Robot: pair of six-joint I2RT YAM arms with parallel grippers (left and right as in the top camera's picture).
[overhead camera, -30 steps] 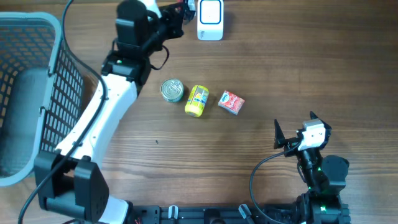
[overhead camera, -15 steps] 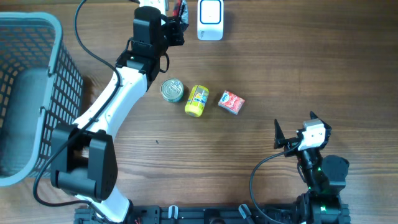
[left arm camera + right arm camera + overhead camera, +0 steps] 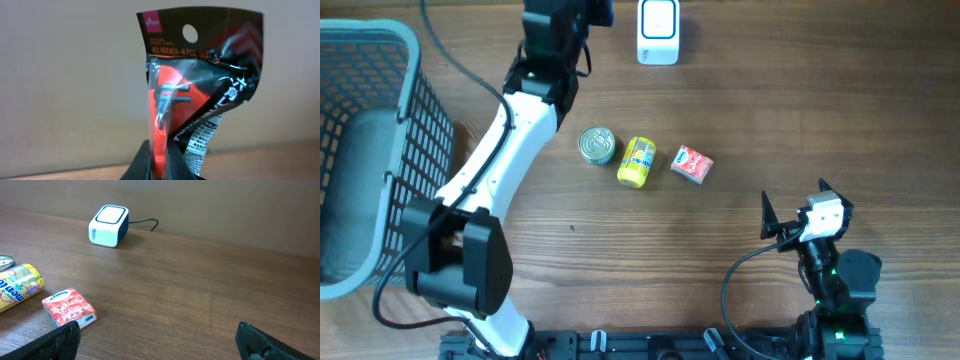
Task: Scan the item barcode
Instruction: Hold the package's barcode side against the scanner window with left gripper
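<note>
The item is a black and red hex wrench packet with a hang hole at its top. It stands upright in the left wrist view, against a plain wall. My left gripper is shut on the packet's lower edge. In the overhead view the left arm reaches the far table edge, just left of the white barcode scanner, and the packet is cut off by the top of the frame. My right gripper rests open near the front right with nothing between its fingers.
A tin can, a yellow candy tube and a red tissue packet lie in a row mid-table. A grey mesh basket stands at the left. The scanner has a cable running toward the wall.
The left arm has swung its wrist further toward the far edge, taking the packet out of the overhead view. The right arm has not moved.
</note>
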